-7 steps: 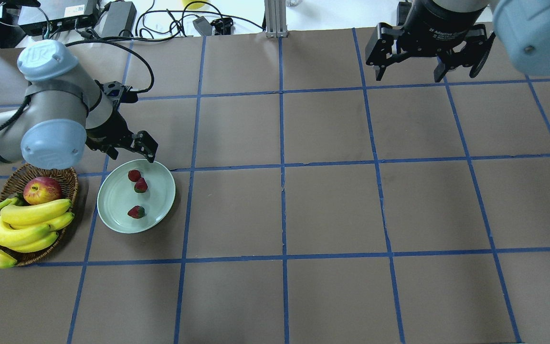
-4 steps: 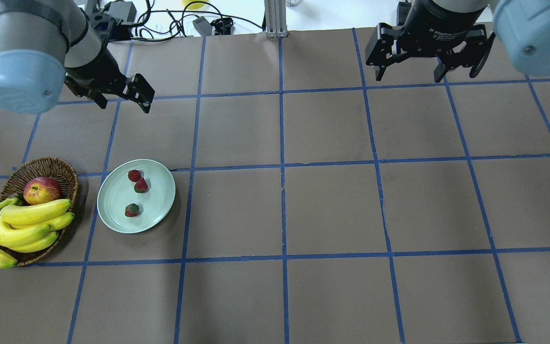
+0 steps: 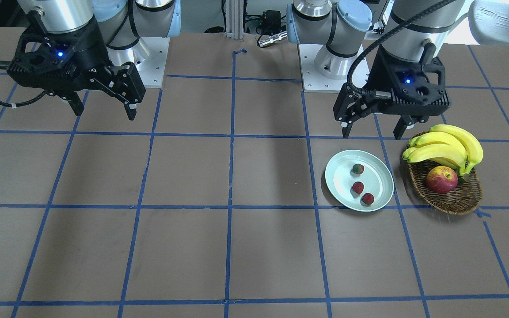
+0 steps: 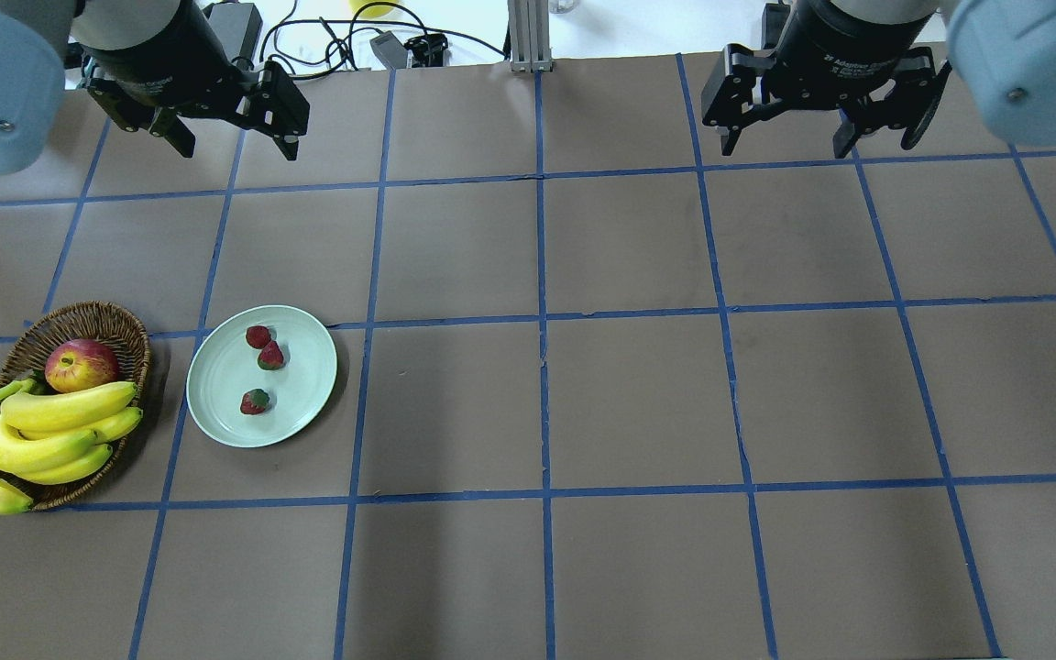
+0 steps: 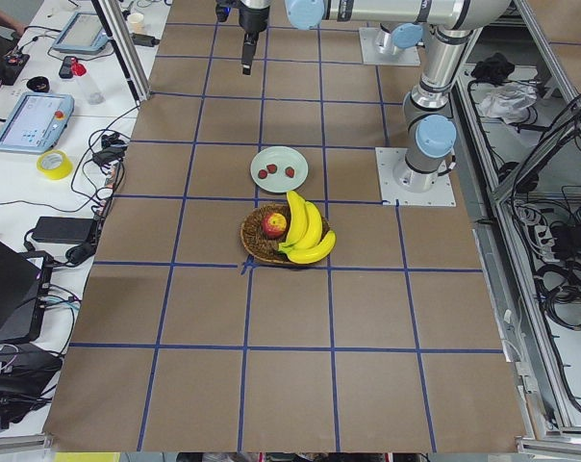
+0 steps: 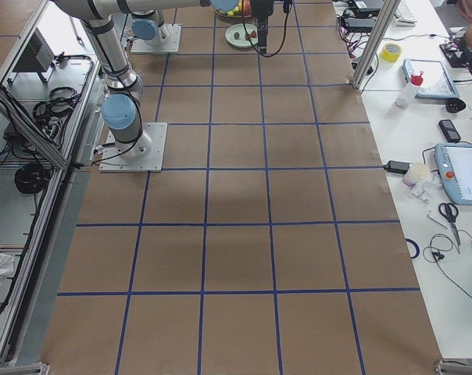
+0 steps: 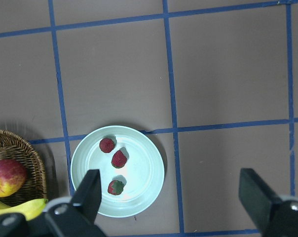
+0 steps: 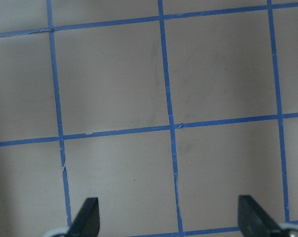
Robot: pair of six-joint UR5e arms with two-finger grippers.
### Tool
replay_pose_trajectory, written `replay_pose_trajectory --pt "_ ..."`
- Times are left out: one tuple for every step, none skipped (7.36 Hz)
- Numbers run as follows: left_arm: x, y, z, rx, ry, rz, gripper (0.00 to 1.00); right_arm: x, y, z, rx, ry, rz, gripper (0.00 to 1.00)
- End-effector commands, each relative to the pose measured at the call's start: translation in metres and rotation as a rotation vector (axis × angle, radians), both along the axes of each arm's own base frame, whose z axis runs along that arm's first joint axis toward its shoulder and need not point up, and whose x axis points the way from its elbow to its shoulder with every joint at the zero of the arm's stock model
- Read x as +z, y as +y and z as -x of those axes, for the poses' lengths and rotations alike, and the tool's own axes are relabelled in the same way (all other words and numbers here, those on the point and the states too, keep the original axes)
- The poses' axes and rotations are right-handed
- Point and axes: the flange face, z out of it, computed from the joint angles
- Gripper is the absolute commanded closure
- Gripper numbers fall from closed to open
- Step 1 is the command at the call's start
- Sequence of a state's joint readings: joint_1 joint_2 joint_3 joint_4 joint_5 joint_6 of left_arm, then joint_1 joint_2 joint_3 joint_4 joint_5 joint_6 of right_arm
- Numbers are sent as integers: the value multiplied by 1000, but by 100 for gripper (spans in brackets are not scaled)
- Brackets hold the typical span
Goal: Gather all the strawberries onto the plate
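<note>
All three strawberries (image 4: 258,336) (image 4: 270,356) (image 4: 255,401) are sitting on the plate (image 4: 216,385). None are lying on the bench (image 4: 638,385).

Two berries are sitting just beside each other near the plate's far rim in the overhead view. I can't tell if they're touching. The third is lying apart from them, nearer the plate's middle, with its green cap showing.

The plate is resting flat on the robot's left side of the bench, just beside the wicker basket (image 4: 129,332), with a small gap showing between them. The basket is holding an apple (image 4: 81,365) and a bunch of bananas (image 4: 51,431). The bananas are overhanging the basket's rim on the robot's side.

Left claw (image 3: 372,132) is hanging above the bench with fingers spread wide, gripping nothing. In the front-facing view it's sitting just robot-side of the plate and basket, clear of both. Its wrist camera is looking straight down, with the plate and berries showing in the lower left of the picture, next to one finger (image 7: 90,192).

Right claw (image 3: 104,112) is also spread wide and carrying nothing. It's hovering over the robot's right side of the bench, well apart from the plate. Its wrist camera is showing only brown bench surface and blue tape lines between its fingers (image 8: 87,217).
</note>
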State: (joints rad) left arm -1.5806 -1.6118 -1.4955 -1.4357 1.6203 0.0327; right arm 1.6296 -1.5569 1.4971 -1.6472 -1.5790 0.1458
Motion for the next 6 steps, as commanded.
replay_pose_trajectory --pt "7 10 4 15 4 8 0 -1 2 0 0 0 -10 0" --pt "8 10 4 14 6 11 0 -1 2 0 -2 0 -10 0" --pt "8 10 5 12 18 11 0 -1 2 0 -2 0 -10 0" --pt "9 11 5 14 18 14 0 -1 2 0 1 0 -10 0" --pt "9 11 5 13 20 14 0 -1 2 0 -2 0 -10 0" --pt "10 12 5 14 18 14 0 -1 1 0 0 0 -12 0"
